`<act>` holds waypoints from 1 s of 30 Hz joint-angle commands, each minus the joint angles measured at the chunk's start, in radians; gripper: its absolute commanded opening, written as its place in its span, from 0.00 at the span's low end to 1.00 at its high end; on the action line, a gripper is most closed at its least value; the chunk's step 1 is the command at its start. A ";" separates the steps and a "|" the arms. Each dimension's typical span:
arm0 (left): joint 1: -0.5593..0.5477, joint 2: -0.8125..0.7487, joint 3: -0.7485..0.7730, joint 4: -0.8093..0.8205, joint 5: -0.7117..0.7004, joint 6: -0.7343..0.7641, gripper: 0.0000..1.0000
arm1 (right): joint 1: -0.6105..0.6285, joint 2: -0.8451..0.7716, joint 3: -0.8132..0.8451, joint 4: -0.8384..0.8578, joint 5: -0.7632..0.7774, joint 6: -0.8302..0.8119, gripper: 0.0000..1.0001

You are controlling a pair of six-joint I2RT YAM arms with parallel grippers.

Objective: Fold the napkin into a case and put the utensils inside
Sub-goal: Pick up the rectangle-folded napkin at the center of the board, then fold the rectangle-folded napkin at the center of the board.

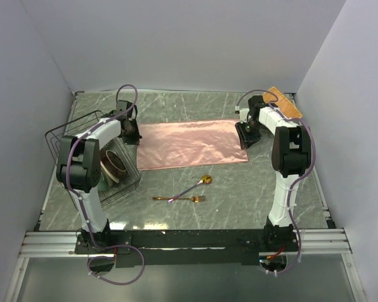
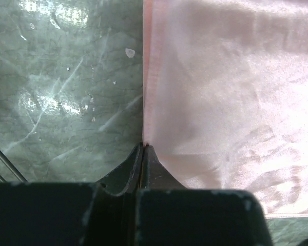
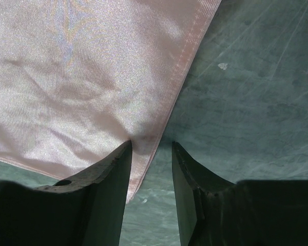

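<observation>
The salmon-pink napkin (image 1: 192, 143) lies flat as a wide rectangle on the green marble table. My left gripper (image 1: 133, 135) is at the napkin's left edge. In the left wrist view its jaws (image 2: 143, 146) are shut, pinching the hem of the napkin (image 2: 220, 102). My right gripper (image 1: 246, 139) is at the right edge. It (image 3: 151, 146) stands open astride the hem of the napkin (image 3: 82, 77), near a corner. The gold spoon (image 1: 198, 184) and gold fork (image 1: 179, 199) lie crossed on the table nearer than the cloth.
A black wire rack (image 1: 63, 132) with bowls (image 1: 115, 165) stands at the left, close beside my left arm. An orange-tan woven mat (image 1: 285, 102) lies at the back right corner. White walls close in the table on three sides.
</observation>
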 commanded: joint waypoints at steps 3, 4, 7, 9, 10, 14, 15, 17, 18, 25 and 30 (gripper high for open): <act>0.002 -0.025 0.072 -0.048 0.030 0.010 0.01 | 0.002 -0.051 0.036 -0.001 -0.007 0.012 0.45; 0.000 -0.023 0.097 -0.055 0.041 0.008 0.01 | 0.002 -0.051 0.036 -0.003 -0.005 0.012 0.45; -0.018 -0.023 0.149 -0.078 0.095 0.022 0.01 | 0.002 -0.053 0.039 -0.004 -0.002 0.012 0.45; -0.044 -0.014 0.184 -0.091 0.135 0.033 0.01 | 0.002 -0.051 0.042 -0.007 -0.002 0.015 0.46; -0.054 -0.013 0.194 -0.091 0.153 0.034 0.01 | 0.002 -0.050 0.047 -0.007 -0.002 0.016 0.46; -0.118 0.006 0.232 -0.075 0.208 0.045 0.01 | 0.002 -0.040 0.064 -0.013 0.001 0.027 0.47; -0.129 0.019 0.252 -0.068 0.216 0.043 0.01 | 0.001 -0.040 0.065 -0.018 0.000 0.028 0.47; -0.161 0.039 0.273 -0.059 0.260 0.037 0.01 | 0.002 -0.039 0.071 -0.020 0.000 0.030 0.48; -0.172 0.064 0.302 -0.056 0.271 0.027 0.01 | 0.001 -0.039 0.073 -0.021 -0.002 0.028 0.48; -0.285 0.202 0.439 -0.015 0.354 -0.010 0.01 | -0.011 -0.037 0.093 -0.039 -0.020 0.030 0.48; -0.345 0.315 0.534 0.037 0.380 -0.061 0.01 | -0.018 -0.034 0.114 -0.058 -0.025 0.024 0.49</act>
